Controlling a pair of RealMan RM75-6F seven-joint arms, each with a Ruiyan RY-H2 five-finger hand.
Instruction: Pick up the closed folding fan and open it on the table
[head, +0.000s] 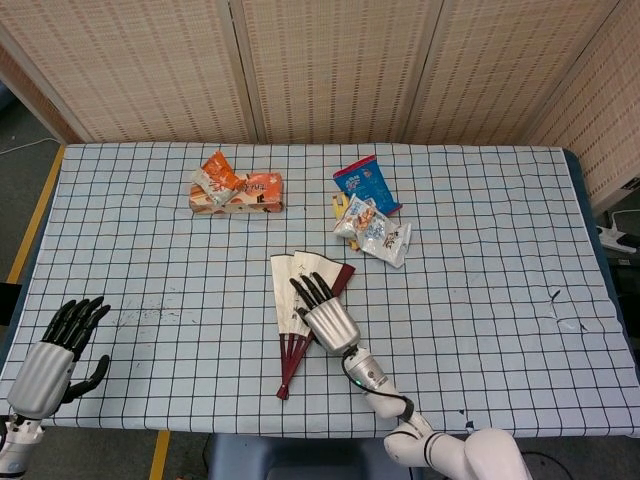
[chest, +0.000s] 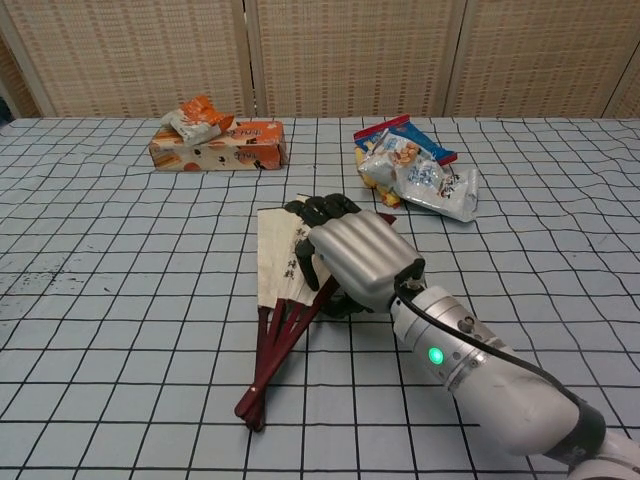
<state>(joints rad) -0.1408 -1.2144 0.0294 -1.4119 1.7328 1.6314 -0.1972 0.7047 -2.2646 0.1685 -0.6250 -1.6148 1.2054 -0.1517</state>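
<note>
The folding fan (head: 283, 290) lies partly spread on the checked cloth at the table's centre, its cream leaf with black writing pointing away and its dark red ribs (chest: 270, 375) meeting near the front edge. My right hand (head: 325, 315) rests on top of the fan's right half, fingers stretched over the leaf and covering it. In the chest view the same hand (chest: 350, 255) hides most of the leaf, and its thumb sits beside the outer red rib. My left hand (head: 55, 350) hovers at the table's front left corner, fingers apart and holding nothing.
An orange snack box with a packet on top (head: 240, 190) stands at the back left of the fan. Blue and silver snack packets (head: 370, 215) lie at the back right. A woven screen closes off the far side.
</note>
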